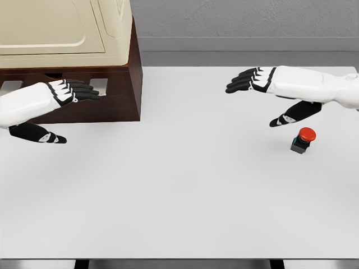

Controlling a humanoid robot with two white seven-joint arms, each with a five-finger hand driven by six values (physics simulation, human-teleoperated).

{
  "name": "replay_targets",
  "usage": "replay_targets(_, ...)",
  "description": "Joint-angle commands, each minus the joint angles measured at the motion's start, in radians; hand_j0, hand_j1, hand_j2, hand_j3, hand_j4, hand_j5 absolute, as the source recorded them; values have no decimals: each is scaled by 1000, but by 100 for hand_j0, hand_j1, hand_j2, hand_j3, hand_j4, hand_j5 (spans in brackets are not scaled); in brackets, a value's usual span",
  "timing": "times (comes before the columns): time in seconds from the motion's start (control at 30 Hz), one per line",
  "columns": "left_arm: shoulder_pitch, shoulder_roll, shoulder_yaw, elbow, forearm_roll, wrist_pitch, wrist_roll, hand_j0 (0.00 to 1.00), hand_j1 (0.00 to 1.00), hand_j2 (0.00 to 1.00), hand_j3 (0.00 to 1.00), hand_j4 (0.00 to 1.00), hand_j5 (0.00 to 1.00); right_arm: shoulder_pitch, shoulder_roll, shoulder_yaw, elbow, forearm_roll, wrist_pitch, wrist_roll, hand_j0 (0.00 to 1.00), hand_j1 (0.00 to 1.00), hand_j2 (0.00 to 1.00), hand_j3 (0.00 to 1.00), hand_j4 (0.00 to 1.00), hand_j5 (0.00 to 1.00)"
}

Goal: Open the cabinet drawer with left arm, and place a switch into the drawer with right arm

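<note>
A dark brown cabinet (pixel 126 78) with a cream top stands at the table's back left; its drawer front (pixel 101 103) with slot handles looks closed. My left hand (pixel 59 106) hovers open in front of the drawer, fingertips near the slot handle, thumb hanging below. The switch (pixel 303 140), a small dark box with a red round button, sits on the table at the right. My right hand (pixel 263 95) is open above and left of the switch, fingers pointing left, thumb down, not touching it.
The white table (pixel 179 190) runs to its front edge at the bottom of the view. A grey wall and floor lie beyond the back edge.
</note>
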Motion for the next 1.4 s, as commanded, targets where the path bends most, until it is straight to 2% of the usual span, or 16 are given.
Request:
replay_targets(0.0, 0, 3, -3, 3, 4, 0, 0, 100, 100, 100, 100, 100, 100, 2, -2, -2, 0, -8, 3, -1, 100, 100, 100, 100, 100, 100)
replay_targets(0.07, 0, 3, -6, 3, 6, 0, 0, 100, 100, 100, 100, 100, 100, 3, -5, -16, 6, -5, 3, -1, 100, 100, 100, 100, 100, 100)
replay_targets(0.13, 0, 4, -7, 10, 14, 0, 0, 100, 100, 100, 100, 100, 100, 15, -6, -82, 6, -5, 3, -1, 100, 100, 100, 100, 100, 100)
replay_targets(0.17, 0, 4, -7, 10, 15, 0, 0, 100, 100, 100, 100, 100, 100, 21, -37, -96, 6, -8, 3, -1, 100, 100, 100, 100, 100, 100)
replay_targets(0.23, 0, 7, -7, 13, 31, 0, -41, 100, 100, 100, 100, 100, 100, 67, -48, -110, 10, -6, 3, -1, 100, 100, 100, 100, 100, 100)
replay_targets(0.3, 0, 9, -7, 26, 55, 0, -92, 100, 100, 100, 100, 100, 100, 83, -66, -116, 13, -8, 3, -1, 100, 100, 100, 100, 100, 100)
replay_targets(0.4, -2, 7, -6, 47, 57, 0, -94, 100, 100, 100, 100, 100, 100, 106, -126, -120, 25, -8, 3, -1, 100, 100, 100, 100, 100, 100)
replay_targets(0.5, -3, 7, -3, 88, 55, 0, -92, 100, 100, 100, 100, 100, 100, 132, -121, -156, 69, -8, 3, -1, 100, 100, 100, 100, 100, 100)
replay_targets(0.57, -5, 4, 3, 113, 57, 0, -92, 100, 100, 100, 100, 100, 100, 135, -123, -156, 68, -8, 3, -1, 100, 100, 100, 100, 100, 100)
replay_targets(0.6, -6, 3, 3, 128, 60, 0, -92, 100, 100, 100, 100, 100, 100, 169, -125, -154, 68, -6, 3, -1, 100, 100, 100, 100, 100, 100)
replay_targets(0.7, -5, 0, 3, 167, 81, 0, -92, 100, 100, 100, 100, 100, 100, 184, -189, -153, 68, -2, 3, -1, 100, 100, 100, 100, 100, 100)
replay_targets(0.87, -5, -5, 3, 185, 89, 0, -88, 100, 100, 100, 100, 100, 100, 213, -232, -146, 66, 48, 3, -1, 100, 100, 100, 100, 100, 100)
replay_targets(0.97, -5, -11, 2, 199, 89, 0, -86, 100, 100, 100, 100, 100, 100, 239, -198, -148, 72, 143, 3, -1, 100, 100, 100, 100, 100, 100)
replay_targets(1.13, -5, -16, -6, 214, 115, 0, -85, 100, 100, 100, 100, 100, 100, 239, -192, -148, 97, 192, 3, -1, 100, 100, 100, 100, 100, 100)
replay_targets(1.2, -3, -17, -7, 219, 130, 0, -85, 100, 100, 100, 100, 100, 100, 236, -122, -151, 155, 222, 3, -1, 100, 100, 100, 100, 100, 100)
replay_targets(1.37, 2, -39, -9, 257, 135, 0, -86, 100, 100, 100, 100, 100, 100, 239, -117, -114, 160, 299, 3, -1, 100, 100, 100, 100, 100, 100)
